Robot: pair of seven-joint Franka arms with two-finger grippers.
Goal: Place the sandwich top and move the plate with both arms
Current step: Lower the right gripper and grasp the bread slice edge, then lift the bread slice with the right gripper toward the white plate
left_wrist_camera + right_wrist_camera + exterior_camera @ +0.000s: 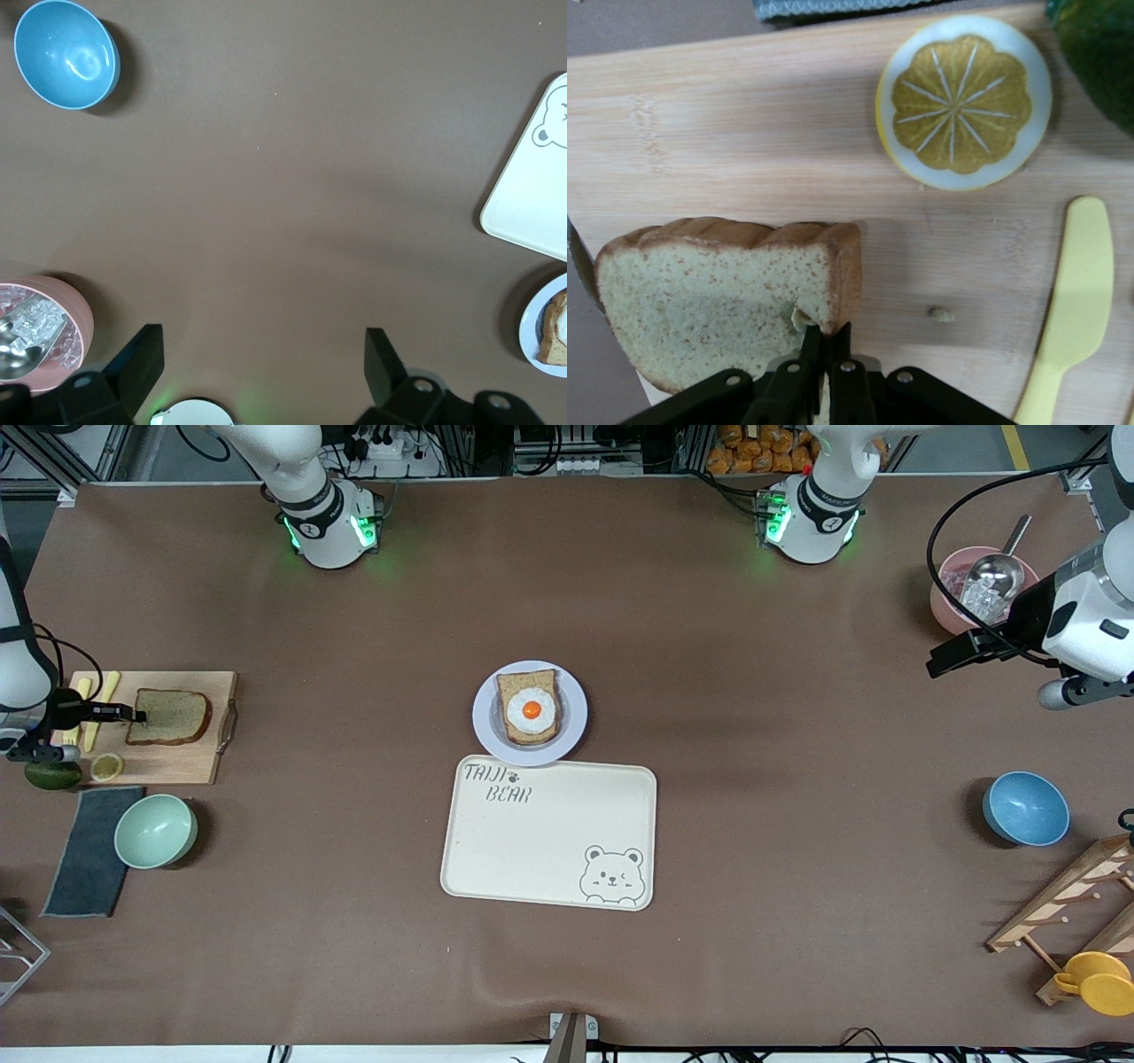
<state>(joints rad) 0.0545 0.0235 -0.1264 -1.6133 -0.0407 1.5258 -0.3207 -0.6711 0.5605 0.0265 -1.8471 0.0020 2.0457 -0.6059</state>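
Note:
The sandwich top [168, 716], a plain brown bread slice, lies on the wooden cutting board [177, 760] at the right arm's end of the table. My right gripper [135, 714] is shut on its crust edge; the right wrist view shows the gripper [828, 343] pinching the slice [709, 292]. The pale plate [571, 722] sits mid-table and holds a bread slice with a fried egg [530, 708]. My left gripper [952, 657] is open and empty in the air beside the pink bowl [944, 598]; it also shows in the left wrist view [263, 359].
The cream bear tray [549, 833] touches the plate on its nearer side. A lemon half [963, 102], an avocado [1099, 53] and a yellow knife [1067, 310] lie by the slice. A mint bowl [155, 831], blue bowl [1026, 808] and wooden rack [1063, 903] stand nearer the front camera.

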